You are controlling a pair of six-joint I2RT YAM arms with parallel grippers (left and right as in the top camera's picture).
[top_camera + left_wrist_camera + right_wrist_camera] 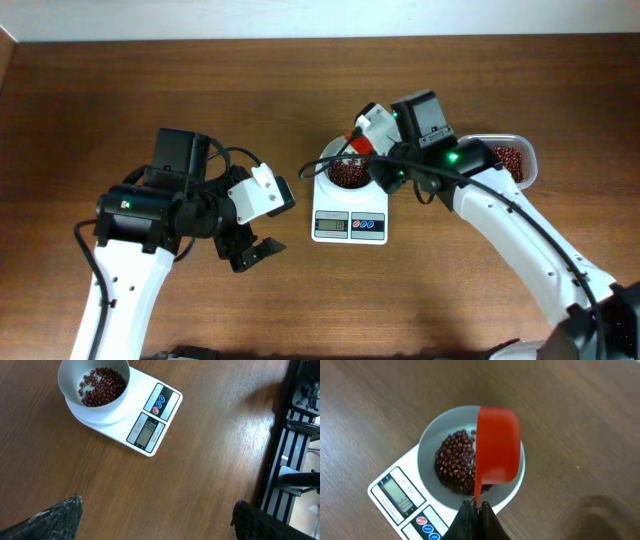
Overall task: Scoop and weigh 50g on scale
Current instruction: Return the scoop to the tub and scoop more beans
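Note:
The white scale (349,226) stands at the table's middle, its round white bowl (349,173) holding red beans (455,462). My right gripper (476,506) is shut on the handle of a red scoop (497,445), which is tipped on its side over the bowl's right half. In the overhead view this gripper (362,143) sits just above the bowl. My left gripper (254,254) hangs open over bare wood to the left of the scale (145,422), with nothing between its fingers (57,517).
A clear tub of red beans (510,160) sits at the right, behind my right arm. A black rack with cables (300,435) runs along the table's edge in the left wrist view.

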